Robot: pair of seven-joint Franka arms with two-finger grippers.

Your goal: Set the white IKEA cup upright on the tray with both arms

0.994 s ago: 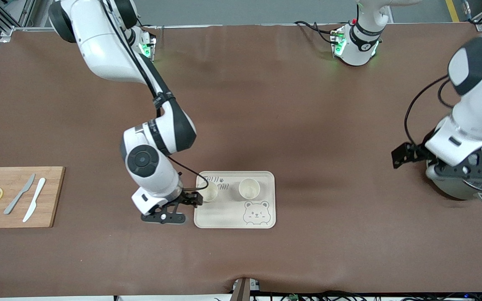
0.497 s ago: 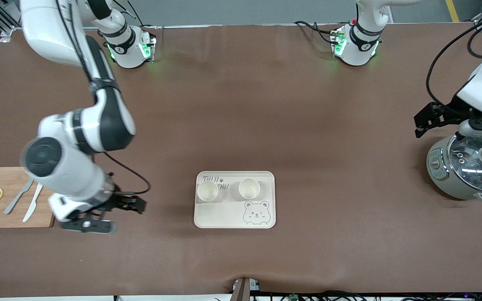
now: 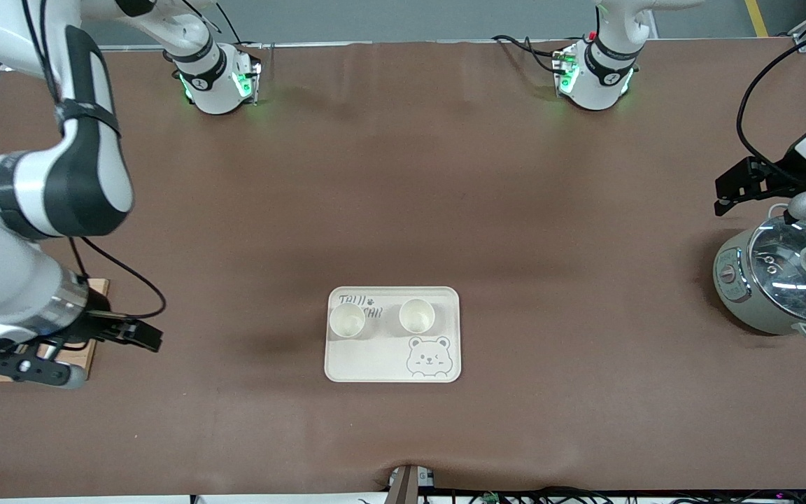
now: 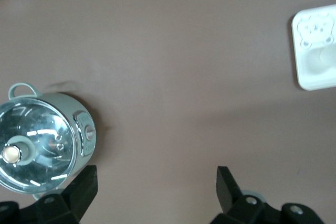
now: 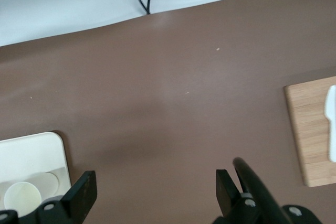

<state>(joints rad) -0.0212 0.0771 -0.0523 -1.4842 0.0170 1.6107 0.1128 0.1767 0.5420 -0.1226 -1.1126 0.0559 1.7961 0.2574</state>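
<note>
The cream tray [image 3: 368, 360] with the bear drawing lies on the brown table, nearer to the front camera than the table's middle. Two white cups stand upright on it, one [image 3: 347, 320] toward the right arm's end and one [image 3: 417, 316] beside it. My right gripper [image 3: 147, 336] is open and empty, over the table by the wooden cutting board's edge, well clear of the tray. Its wrist view shows the tray's corner [image 5: 26, 153] and one cup [image 5: 22, 196]. My left gripper [image 3: 721, 198] is open and empty, up beside the pot. The tray also shows in the left wrist view [image 4: 304, 77].
A grey-green pot with a glass lid [image 3: 784, 280] stands at the left arm's end, and also shows in the left wrist view [image 4: 42, 140]. The wooden cutting board [image 5: 312, 129] lies at the right arm's end, mostly hidden under the right arm in the front view.
My right gripper has let go of the cup on the tray and swung away to the cutting board. My left gripper has lifted off the pot and drawn back toward its base.
</note>
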